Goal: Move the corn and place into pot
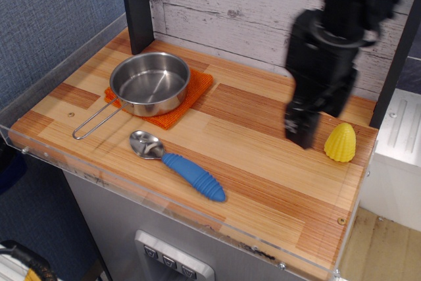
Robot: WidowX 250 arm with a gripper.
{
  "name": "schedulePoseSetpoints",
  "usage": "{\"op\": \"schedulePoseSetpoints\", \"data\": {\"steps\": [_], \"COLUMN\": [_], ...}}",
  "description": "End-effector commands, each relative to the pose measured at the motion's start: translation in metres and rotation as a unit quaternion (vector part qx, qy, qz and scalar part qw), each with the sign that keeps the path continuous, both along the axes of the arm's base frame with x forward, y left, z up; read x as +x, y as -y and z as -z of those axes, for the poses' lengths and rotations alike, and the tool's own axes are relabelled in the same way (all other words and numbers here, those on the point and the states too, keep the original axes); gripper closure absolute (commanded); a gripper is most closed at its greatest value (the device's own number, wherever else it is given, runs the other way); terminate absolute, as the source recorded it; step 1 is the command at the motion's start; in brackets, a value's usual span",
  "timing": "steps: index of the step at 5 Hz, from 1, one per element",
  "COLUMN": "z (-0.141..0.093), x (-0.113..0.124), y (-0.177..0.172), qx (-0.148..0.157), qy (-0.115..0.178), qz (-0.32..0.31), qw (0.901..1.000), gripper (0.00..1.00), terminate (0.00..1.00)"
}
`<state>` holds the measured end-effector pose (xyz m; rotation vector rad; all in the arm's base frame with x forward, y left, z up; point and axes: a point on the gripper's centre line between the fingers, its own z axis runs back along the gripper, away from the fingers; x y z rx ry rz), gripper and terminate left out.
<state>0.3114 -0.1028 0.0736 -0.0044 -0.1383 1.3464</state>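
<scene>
Pot is sitting at 10 o'clock on the counter, open side up and empty, resting on an orange cloth, wire handle pointing toward 8 o'clock. Spoon with the blue ribbed handle is lying at 7 o'clock, just in front of the pot, apart from it. Tool is hanging at 3 o'clock, just left of the corn, not touching it and holding nothing; the blur is hiding how far open it is, so I can't tell. Corn is standing upright near the right edge, well apart from the pot.

Handling guess: corn is looking like light, stiff plastic, not fragile. The cone taper and smooth ribs are probably making it slippery, so I'd be gripping low across the wide base rather than the tip.

No brands, labels or writing showing anywhere.
</scene>
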Motion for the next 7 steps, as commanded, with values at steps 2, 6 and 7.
{"op": "schedulePoseSetpoints", "data": {"steps": [2,6,7], "z": [0.009,0.040,0.044], "x": [0.043,0.045,0.044], "y": [0.028,0.034,0.033], "qx": [0.010,0.009,0.007], "qy": [0.020,-0.035,-0.035], "qz": [-0.022,-0.001,0.005], "qw": [0.9995,0.9993,0.9994], "gripper": [0.00,0.00,1.00], "terminate": [0.00,0.00,0.00]}}
